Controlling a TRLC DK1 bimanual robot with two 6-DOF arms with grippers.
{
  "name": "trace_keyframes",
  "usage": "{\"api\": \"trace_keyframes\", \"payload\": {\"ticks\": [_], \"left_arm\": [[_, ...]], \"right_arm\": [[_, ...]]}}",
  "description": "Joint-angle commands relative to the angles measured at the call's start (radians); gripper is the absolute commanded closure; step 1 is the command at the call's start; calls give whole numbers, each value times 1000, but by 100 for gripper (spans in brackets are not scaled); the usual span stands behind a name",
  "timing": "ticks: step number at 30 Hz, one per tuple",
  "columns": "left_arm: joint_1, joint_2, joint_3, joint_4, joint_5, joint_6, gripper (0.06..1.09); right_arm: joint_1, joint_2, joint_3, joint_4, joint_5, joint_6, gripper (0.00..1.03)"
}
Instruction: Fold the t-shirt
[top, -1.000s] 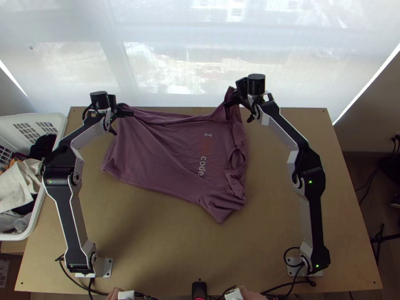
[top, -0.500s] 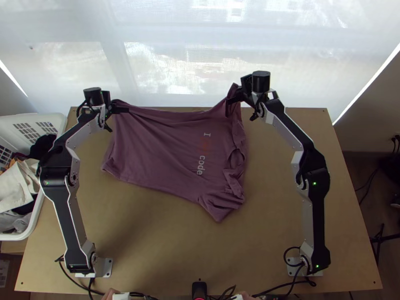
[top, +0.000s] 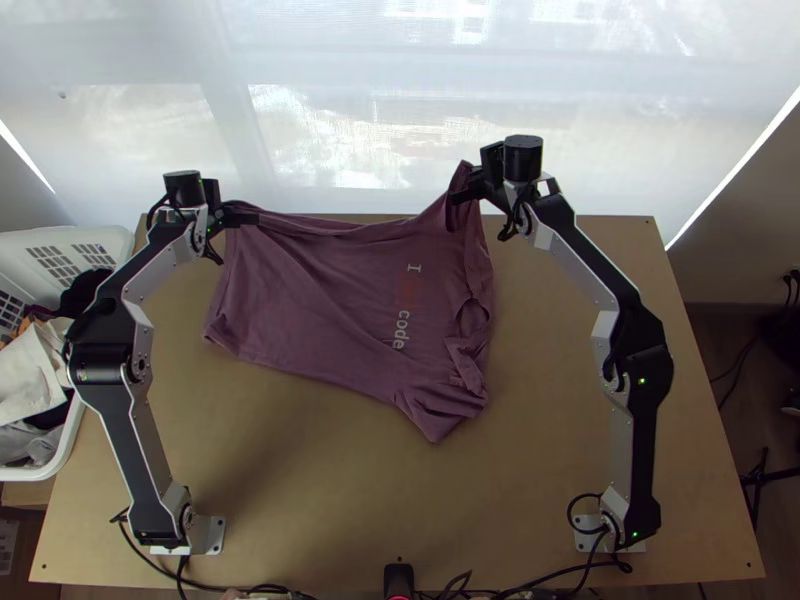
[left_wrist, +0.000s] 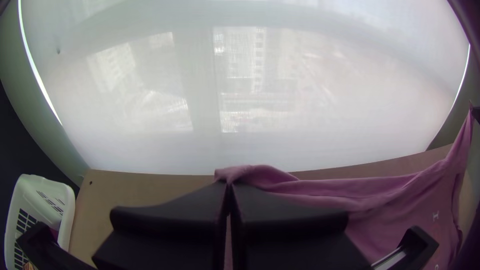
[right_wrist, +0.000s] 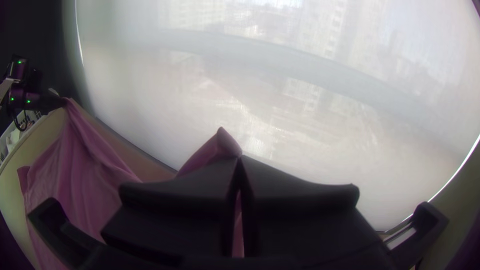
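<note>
Reference for places: the table (top: 330, 490). At its left edge, a white basket (top: 127, 245) holding cloth items

Left gripper (top: 248, 218): above the far part of the table, left side. Fingers brought together, tips meeting on the t-shirt's far left corner; a small fold of cloth pokes out past them

T-shirt (top: 320, 290): on the table's far half, spread between the two grippers, lettering facing up. Far side drawn into long folds; neck opening toward the table's right side, wrinkled; the near right part bunched, lying on the table

Right gripper (top: 462, 195): over the table's far edge, right of the middle. Fingers closed together on the t-shirt's far right part, which is raised off the table, a peak of cloth standing beyond the tips
</note>
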Motion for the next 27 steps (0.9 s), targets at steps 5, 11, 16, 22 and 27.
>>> {"api": "trace_keyframes", "payload": {"ticks": [5, 11, 16, 22, 27], "left_arm": [[-5, -39, -13, -74, 11, -11, 105], [23, -59, -14, -94, 16, -9, 105], [43, -79, -14, -114, 20, -15, 105], [48, -96, -33, -122, 37, -15, 105], [40, -102, -37, -126, 42, -17, 105]], "right_arm": [[9, -88, -81, -2, -1, 15, 100], [4, -140, -135, -2, -2, 15, 100], [2, -189, -195, -2, -4, 18, 100], [2, -254, -278, 2, -7, 21, 100], [5, -304, -339, 5, -13, 32, 100]]}}
